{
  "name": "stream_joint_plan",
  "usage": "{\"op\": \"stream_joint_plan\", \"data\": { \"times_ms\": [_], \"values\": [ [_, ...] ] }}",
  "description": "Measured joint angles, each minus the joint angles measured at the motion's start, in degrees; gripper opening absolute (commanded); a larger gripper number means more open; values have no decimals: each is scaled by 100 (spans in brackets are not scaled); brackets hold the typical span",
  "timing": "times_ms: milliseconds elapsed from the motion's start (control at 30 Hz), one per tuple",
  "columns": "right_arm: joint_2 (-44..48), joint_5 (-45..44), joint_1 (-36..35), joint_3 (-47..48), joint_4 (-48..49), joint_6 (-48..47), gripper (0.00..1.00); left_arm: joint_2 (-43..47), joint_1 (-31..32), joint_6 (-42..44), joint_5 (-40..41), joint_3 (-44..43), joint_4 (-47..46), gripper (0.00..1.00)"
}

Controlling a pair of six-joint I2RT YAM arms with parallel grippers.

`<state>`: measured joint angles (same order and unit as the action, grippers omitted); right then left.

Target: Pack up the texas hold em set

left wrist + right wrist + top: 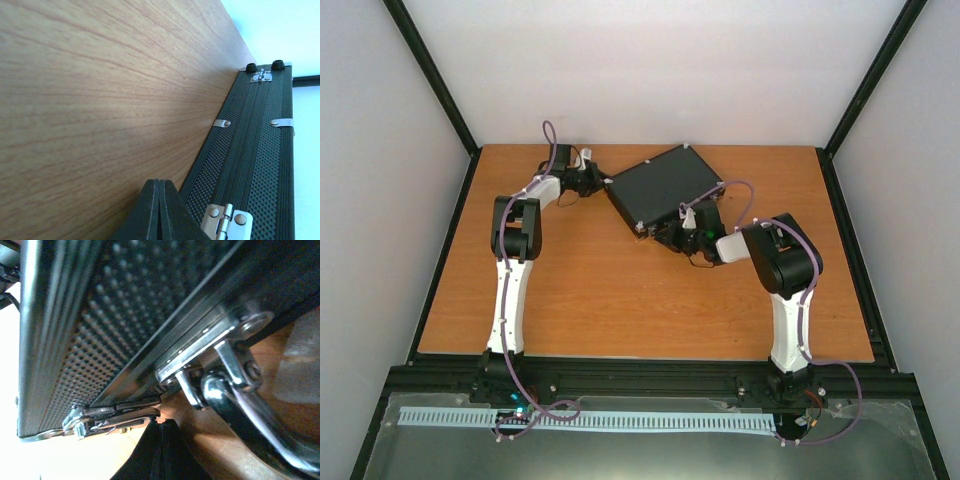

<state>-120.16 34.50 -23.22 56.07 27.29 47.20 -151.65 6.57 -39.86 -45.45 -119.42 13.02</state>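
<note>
Left gripper (160,189): clenched, fingers pressed flat together, nothing held.
Left gripper position: low over the tabletop (620,300), tip just beside the hinged edge of the case (660,188); contact cannot be told.
Near left tip: silver hinge (227,222) right alongside; a second one and two black feet (251,66) at the far end of the same edge.
Right gripper (161,429): clenched, fingers together, nothing held.
Right gripper position: at the near edge of the case, tip just under a silver latch (110,417); touching or not, cannot tell.
Near right tip: silver handle (250,410) to the right of the fingers, bracket fixed to the case edge, loop hanging toward the tabletop.
Case state: shut, lid down on base, lying flat.
Case location: far centre of the tabletop, turned at a diagonal, one corner toward the left gripper, handle edge toward the right arm.
Case surface: black, dimpled texture, ribbed band along the seam.
Arms: left reaching to the far left of the case, right bent inward to its near side, case between the two grippers.
</note>
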Motion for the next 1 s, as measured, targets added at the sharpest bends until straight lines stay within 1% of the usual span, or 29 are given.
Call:
{"op": "stream_joint_plan", "data": {
  "times_ms": [200,267,367,400,467,500,533,567,600,633,667,800,900,1000],
  "values": [
    [170,-431,-129,175,-634,-181,3,0,-2,-4,26,-13,20,1],
    [249,-643,-186,153,-713,-245,3,0,-2,50,61,-50,107,3],
    [540,-1051,-262,-103,-848,-374,4,0,-2,225,85,-79,240,24],
    [693,-1163,-284,-225,-962,-444,9,0,-7,273,35,-87,234,40],
    [1106,-1388,-319,-487,-1331,-614,29,48,-20,452,-20,-131,389,71],
    [1272,-1480,-328,-562,-1484,-658,40,103,-44,496,-76,-153,452,83],
    [1493,-1582,-334,-647,-1674,-787,57,162,-46,535,-72,-186,570,97],
    [1703,-1674,-343,-702,-1864,-876,71,221,-39,584,-85,-214,684,99],
    [1928,-1759,-350,-741,-2037,-973,87,280,-39,649,-48,-247,796,100],
    [2092,-1838,-356,-745,-2188,-1027,97,350,-39,697,15,-275,905,100],
    [2267,-1908,-356,-743,-2343,-1130,100,402,-35,741,92,-289,1060,100],
    [2702,-2221,-356,-520,-3086,-1471,100,581,-101,966,374,-297,1690,100],
    [2855,-2393,-356,-273,-3589,-1674,100,745,-295,1097,629,-297,2166,100],
    [3150,-2610,-356,-81,-4127,-1812,100,1010,-634,1294,951,-291,2662,100]
  ]
}}
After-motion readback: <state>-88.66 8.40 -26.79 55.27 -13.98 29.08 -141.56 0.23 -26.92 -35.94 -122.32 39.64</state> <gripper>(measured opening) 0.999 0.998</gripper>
